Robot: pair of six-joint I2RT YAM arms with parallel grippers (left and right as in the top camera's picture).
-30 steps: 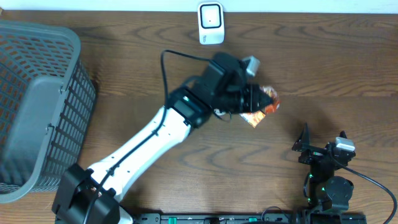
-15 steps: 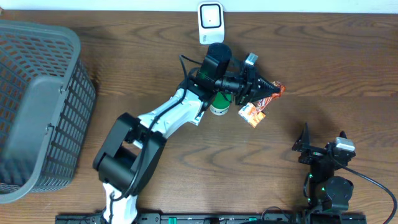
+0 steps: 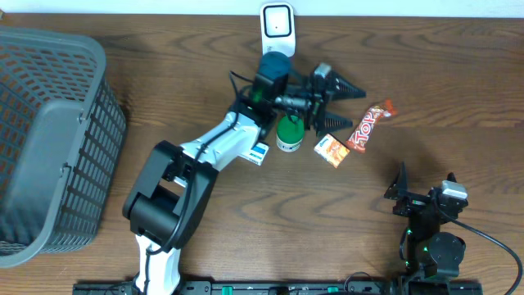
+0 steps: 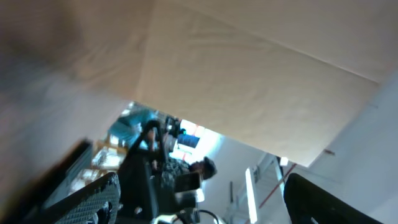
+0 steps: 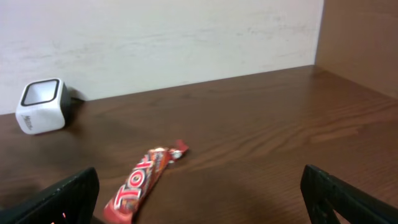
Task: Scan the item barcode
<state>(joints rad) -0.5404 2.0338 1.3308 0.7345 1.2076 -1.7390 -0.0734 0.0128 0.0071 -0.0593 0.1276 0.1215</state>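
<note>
Left gripper [image 3: 348,106] spread wide, empty, candy bar [image 3: 370,125] lying just beside it; right gripper [image 3: 413,199] apparently open too.

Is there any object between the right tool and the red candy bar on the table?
Nothing visible. Only bare table lies between the open right tool and the red candy bar; the small orange box sits beside the bar, off that path.

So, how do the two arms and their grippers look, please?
The left arm has white link shells with black joints and a black cable; its left gripper is black with tapered fingers. The right arm is black, with green lights and a pale camera block; the right gripper has black fingers.
</note>
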